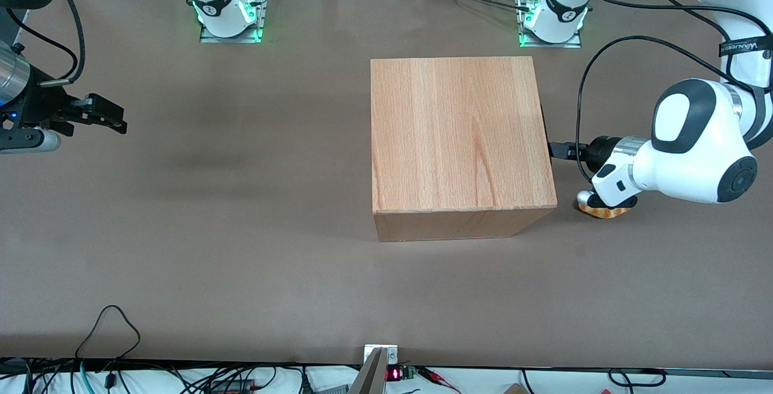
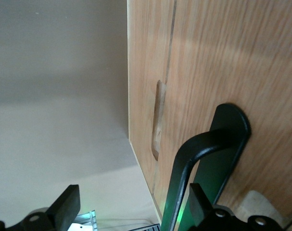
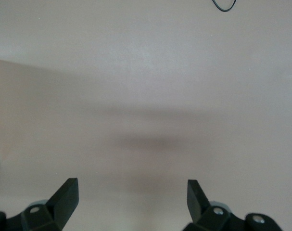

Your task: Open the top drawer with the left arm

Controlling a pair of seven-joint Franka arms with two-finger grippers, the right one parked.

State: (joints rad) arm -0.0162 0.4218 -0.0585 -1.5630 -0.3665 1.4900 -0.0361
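- Front view: the left arm (image 1: 694, 152) reaches in well above the worktop (image 1: 241, 249), its gripper (image 1: 558, 150) pressed up to the face of the wooden cabinet (image 1: 459, 134) that looks toward the working arm's end, probably because the drawer fronts sit there.
- Left wrist view: the top drawer (image 2: 232, 62) appears shut, flush with its neighbour. Its black bar handle (image 2: 203, 163) lies between the fingers (image 2: 66, 207), which stand wide apart, gripping nothing yet; likely lined up to close on the bar.
- Right wrist view: mostly bare worktop shows, with a sliver of the cabinet at the left border.
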